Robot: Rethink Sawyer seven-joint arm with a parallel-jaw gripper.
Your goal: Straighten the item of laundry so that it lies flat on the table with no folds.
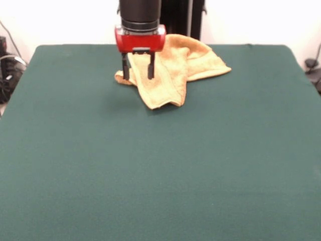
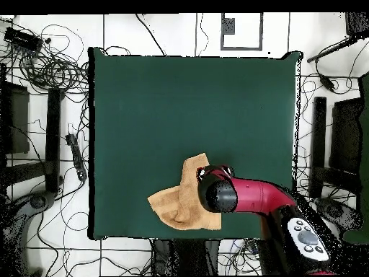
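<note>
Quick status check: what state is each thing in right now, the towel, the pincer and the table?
towel: crumpled and folded over itself, not flat, near the table's robot-side edge.
pincer: open, fingers pointing down at the towel's edge, nothing held.
table: green cloth, towel bunched on it.

From above, the arm (image 2: 252,196) covers the towel's (image 2: 180,203) right side and the gripper itself; in front the arm (image 1: 140,15) runs off the top edge.

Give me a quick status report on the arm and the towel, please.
Tool open, fingers straddling nothing, low over the towel. Towel crumpled, folded over itself near the table edge by the robot. Nothing in the way.
</note>
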